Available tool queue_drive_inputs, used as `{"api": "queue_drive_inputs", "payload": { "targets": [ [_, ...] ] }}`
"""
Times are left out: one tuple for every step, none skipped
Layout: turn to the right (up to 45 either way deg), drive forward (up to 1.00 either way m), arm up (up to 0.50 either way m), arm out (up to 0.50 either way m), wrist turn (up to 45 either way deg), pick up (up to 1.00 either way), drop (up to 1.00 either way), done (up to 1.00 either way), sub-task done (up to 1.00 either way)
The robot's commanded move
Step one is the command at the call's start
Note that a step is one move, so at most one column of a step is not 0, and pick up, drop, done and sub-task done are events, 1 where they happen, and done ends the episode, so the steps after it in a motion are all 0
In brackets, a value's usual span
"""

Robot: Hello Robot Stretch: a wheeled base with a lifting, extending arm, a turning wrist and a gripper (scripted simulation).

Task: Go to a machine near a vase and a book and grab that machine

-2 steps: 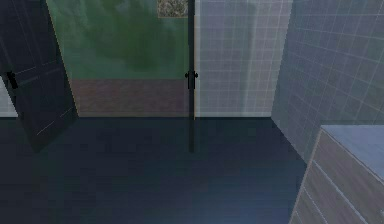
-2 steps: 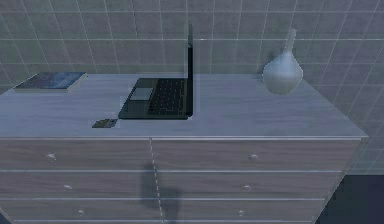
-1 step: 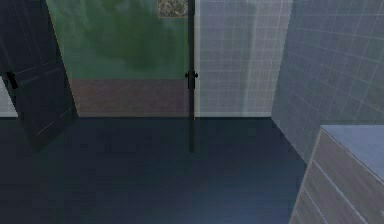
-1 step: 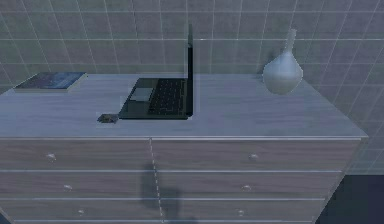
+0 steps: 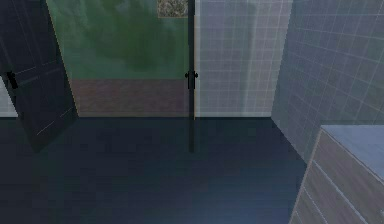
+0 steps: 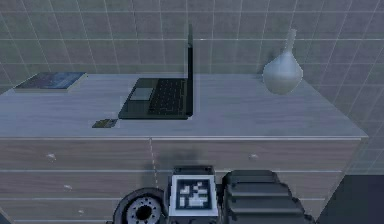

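Note:
An open dark laptop (image 6: 165, 92) stands on a pale wooden dresser top (image 6: 250, 120), its screen upright and edge-on. A white vase (image 6: 283, 70) with a narrow neck stands to its right, near the tiled wall. A flat bluish book (image 6: 52, 81) lies at the top's far left corner. In front of the laptop lies a small dark flat thing (image 6: 102, 123). At the arm side view's bottom edge the gripper's dark body (image 6: 140, 208) shows right of a white marked square (image 6: 195, 195). I cannot make out its far end, so I cannot tell whether it holds anything.
Drawer fronts (image 6: 90, 165) run below the dresser top, and its corner (image 5: 345, 170) shows at the forward view's lower right. Ahead lies dark floor (image 5: 170, 170), then a doorway into a green-walled room. A dark door (image 5: 35, 70) stands ajar at left, a thin door edge (image 5: 191, 75) in the middle.

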Motion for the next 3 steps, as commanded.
{"api": "queue_drive_inputs", "payload": {
  "targets": [
    [0.0, 0.00, 0.00, 0.38, 0.0, 0.00, 0.00, 0.00, 0.00],
    [0.0, 0.00, 0.00, 0.00, 45.0, 0.00, 0.00, 0.00, 0.00],
    [0.0, 0.00, 0.00, 0.00, 45.0, 0.00, 0.00, 0.00, 0.00]
  ]
}}
